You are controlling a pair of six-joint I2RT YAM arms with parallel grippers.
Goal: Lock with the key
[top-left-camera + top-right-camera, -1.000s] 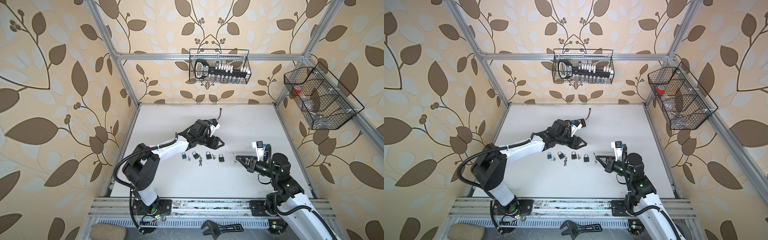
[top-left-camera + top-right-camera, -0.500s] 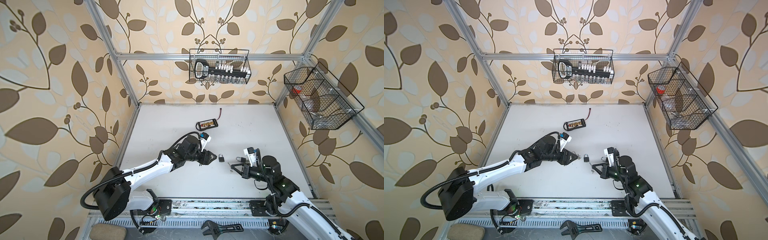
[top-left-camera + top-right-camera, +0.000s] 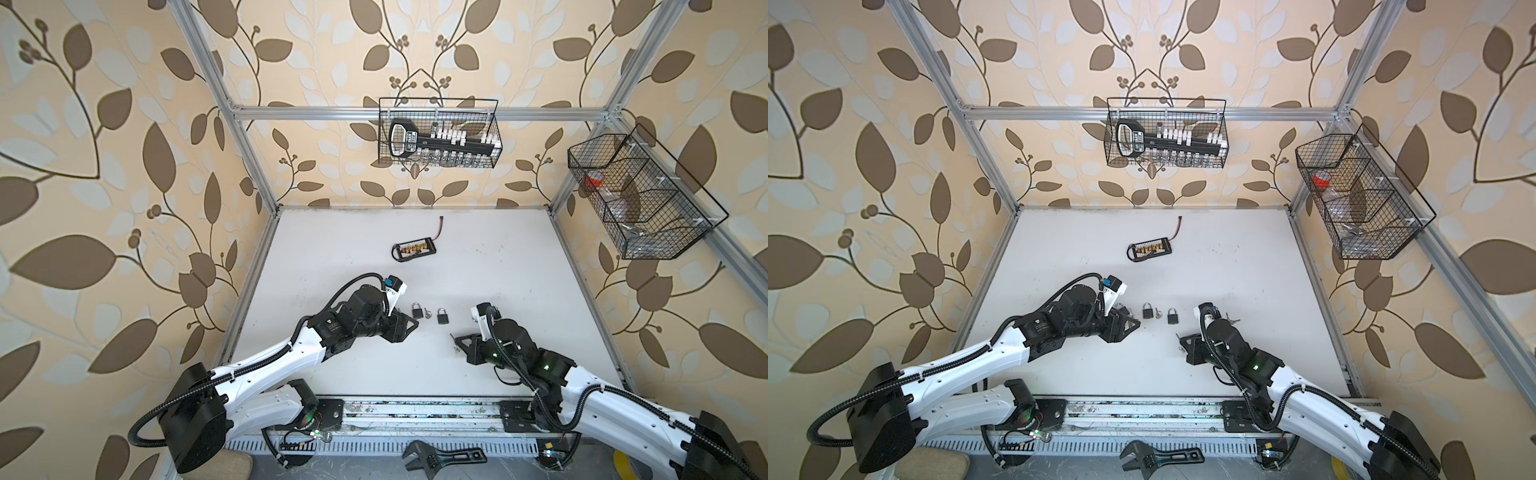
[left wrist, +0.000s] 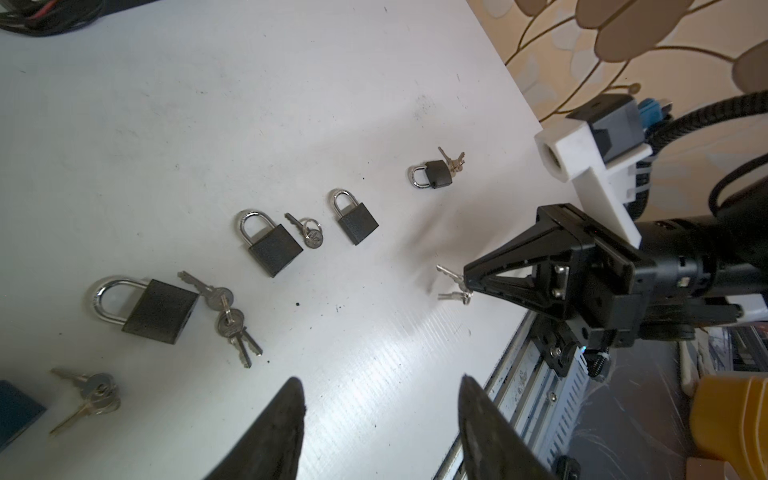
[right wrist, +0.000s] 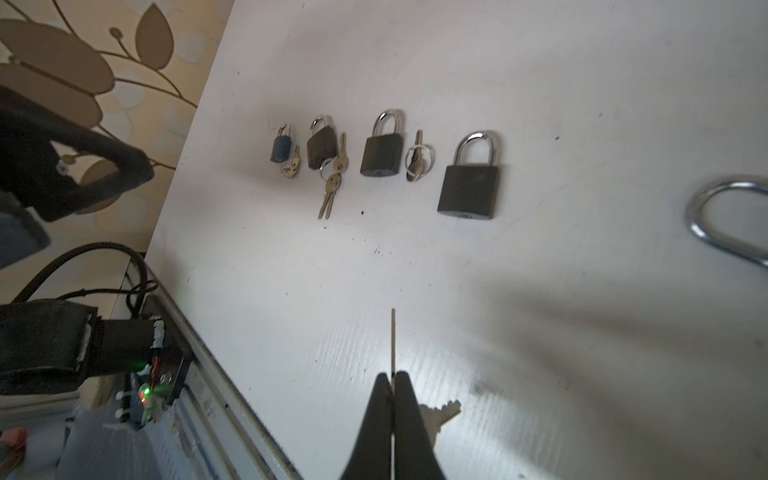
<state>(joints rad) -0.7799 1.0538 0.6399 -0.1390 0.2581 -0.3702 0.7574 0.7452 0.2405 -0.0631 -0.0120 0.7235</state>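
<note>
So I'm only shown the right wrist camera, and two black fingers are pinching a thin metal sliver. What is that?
Observer: It is a key seen edge-on. The left wrist view shows the right gripper shut on it, with a second key beside it.
Operator: And the silver loop at my picture's edge?
Observer: That is the shackle of a fifth padlock, which lies with its own keys at its base.
Operator: Is the other arm busy?
Observer: No, the left gripper is open, with nothing between its jaws.
</note>
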